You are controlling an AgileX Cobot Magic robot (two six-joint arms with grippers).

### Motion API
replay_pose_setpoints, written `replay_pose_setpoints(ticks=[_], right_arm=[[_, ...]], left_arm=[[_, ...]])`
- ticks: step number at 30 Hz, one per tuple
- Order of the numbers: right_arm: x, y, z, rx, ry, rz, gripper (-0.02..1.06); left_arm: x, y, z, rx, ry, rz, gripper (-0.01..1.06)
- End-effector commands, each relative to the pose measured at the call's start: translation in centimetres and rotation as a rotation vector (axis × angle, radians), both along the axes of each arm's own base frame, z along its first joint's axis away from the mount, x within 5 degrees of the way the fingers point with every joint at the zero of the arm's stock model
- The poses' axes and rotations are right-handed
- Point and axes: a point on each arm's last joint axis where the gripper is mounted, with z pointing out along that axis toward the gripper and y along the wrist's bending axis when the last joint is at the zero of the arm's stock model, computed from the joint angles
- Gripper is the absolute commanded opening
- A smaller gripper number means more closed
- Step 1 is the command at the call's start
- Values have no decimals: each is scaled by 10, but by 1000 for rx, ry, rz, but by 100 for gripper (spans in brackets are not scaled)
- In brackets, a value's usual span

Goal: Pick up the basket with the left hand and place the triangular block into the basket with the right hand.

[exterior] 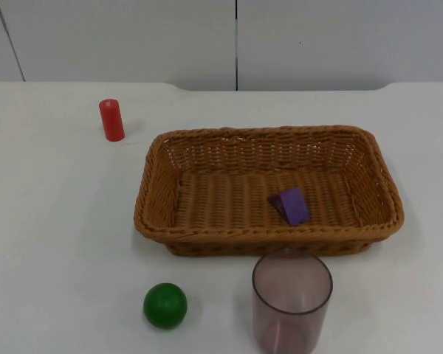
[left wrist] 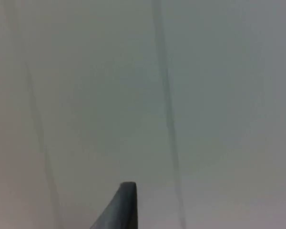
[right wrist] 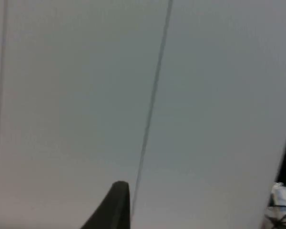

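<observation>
A black fingertip [left wrist: 123,206] of the left gripper is seen against the grey partition wall [left wrist: 219,95], crossed by thin seams.

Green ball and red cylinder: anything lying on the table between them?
Nothing. In the top view the table is bare between the green ball and the red cylinder; the basket sits off that line.

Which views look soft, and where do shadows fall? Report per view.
Top view: even light, faint shadows beside the red cylinder, the green ball and under the basket rim; the purple block and cup are crisp. Left wrist view: hazy, fingertip against the grey wall. Right wrist view: sharper wall seam.
</observation>
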Motion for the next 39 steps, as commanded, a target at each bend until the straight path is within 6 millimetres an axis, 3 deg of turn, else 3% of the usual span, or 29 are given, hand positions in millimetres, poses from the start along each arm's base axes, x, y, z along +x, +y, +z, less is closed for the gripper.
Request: replay_pose_setpoints(ticks=[1, 5, 12, 17, 30, 39], right_arm=[[-6, -1, -5, 4, 2, -29, 104], [-20, -1, -12, 9, -21, -30, 104], [-21, 1, -19, 39, 60, 2, 104], [-22, 8, -16, 14, 35, 72, 104], [-18, 2, -22, 19, 89, 155, 104], [-18, 3, -25, 45, 119, 179, 104]], left_arm=[[-10, 0, -4, 17, -12, 40, 105], [-25, -2, -10, 69, -29, 27, 105], [-57, -5, -29, 5, -53, -30, 105], [-65, -5, -35, -2, -18, 7, 105], [-32, -10, -59, -34, 111, -40, 105], [-30, -13, -55, -40, 57, -76, 105]])
